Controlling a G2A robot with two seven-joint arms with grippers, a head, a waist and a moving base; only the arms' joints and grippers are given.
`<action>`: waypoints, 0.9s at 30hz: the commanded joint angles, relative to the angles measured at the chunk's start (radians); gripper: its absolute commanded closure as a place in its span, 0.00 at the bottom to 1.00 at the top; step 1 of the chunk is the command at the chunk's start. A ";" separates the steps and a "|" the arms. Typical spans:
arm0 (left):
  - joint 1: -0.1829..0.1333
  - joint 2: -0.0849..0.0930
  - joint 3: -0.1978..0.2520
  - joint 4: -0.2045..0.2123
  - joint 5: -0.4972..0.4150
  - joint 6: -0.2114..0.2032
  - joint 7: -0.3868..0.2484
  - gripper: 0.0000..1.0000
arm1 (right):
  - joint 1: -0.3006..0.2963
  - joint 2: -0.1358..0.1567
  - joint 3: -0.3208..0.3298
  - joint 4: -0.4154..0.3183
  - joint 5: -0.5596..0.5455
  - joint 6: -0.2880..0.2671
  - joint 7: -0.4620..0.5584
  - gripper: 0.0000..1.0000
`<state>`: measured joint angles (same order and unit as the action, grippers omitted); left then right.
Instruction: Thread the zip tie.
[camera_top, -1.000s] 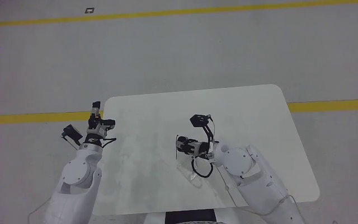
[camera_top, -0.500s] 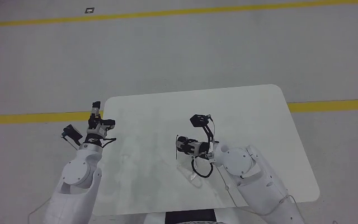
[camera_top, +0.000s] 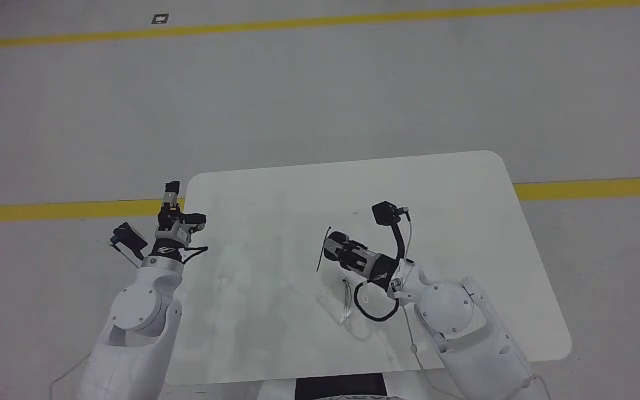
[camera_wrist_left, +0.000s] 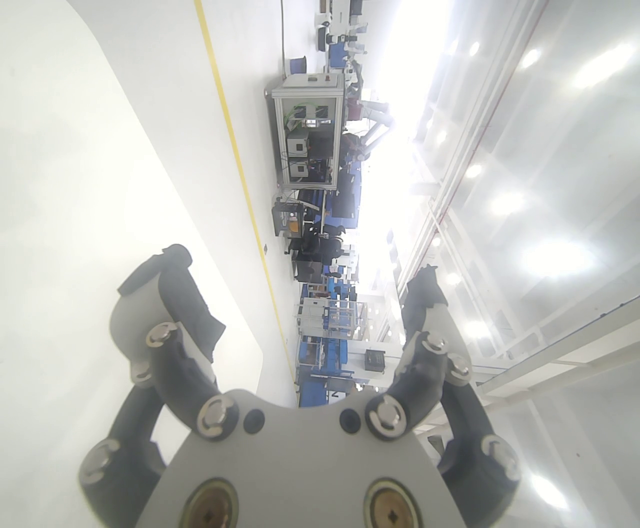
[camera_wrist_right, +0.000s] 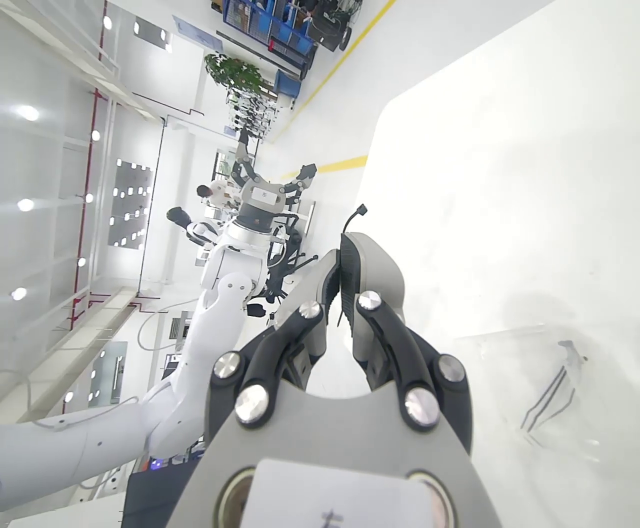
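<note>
Rightward a little shifts the right gripper (camera_wrist_right: 340, 260), clamped on a black zip tie (camera_wrist_right: 353, 220) above the middle of the table (camera_top: 450, 190). The left gripper (camera_wrist_left: 300, 267) hangs spread and empty off the left edge. Threading looks unstarted, with no loop formed.

The zip tie (camera_wrist_right: 361, 210) is mostly hidden. The right end effector (camera_wrist_right: 341, 250) pinches it between its pads (camera_wrist_right: 350, 270), so just the small head end pokes out past the fingertips (camera_wrist_right: 370, 250), and a short stretch shows behind them, between the fingers. In the top view the tie is a thin dark thread at that end effector's tip, too small to tell head from tail. Just beside the right end effector a clear bag (camera_wrist_right: 500, 365) lies on the bench (camera_wrist_right: 500, 175). Its outline is faint and the dark strips inside overlap, so their number cannot be told. The right end effector's base is cut off by the edge of its own wrist view.
</note>
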<state>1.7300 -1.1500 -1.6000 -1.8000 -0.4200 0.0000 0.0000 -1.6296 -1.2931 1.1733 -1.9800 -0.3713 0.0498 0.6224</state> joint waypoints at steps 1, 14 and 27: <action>0.000 0.000 0.000 0.000 0.000 0.000 0.000 0.00 | 0.000 0.000 0.000 0.000 -0.001 0.001 0.000 1.00; 0.000 0.000 0.000 0.000 0.000 0.000 0.000 0.00 | 0.003 0.000 -0.005 0.008 -0.004 0.001 -0.014 1.00; 0.000 0.000 0.000 0.000 0.000 0.000 0.000 0.00 | 0.112 -0.020 -0.089 0.084 0.052 0.061 -0.092 1.00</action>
<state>1.7300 -1.1500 -1.6000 -1.8000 -0.4200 0.0000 0.0000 -1.5174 -1.3136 1.0837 -1.8961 -0.3188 0.1109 0.5295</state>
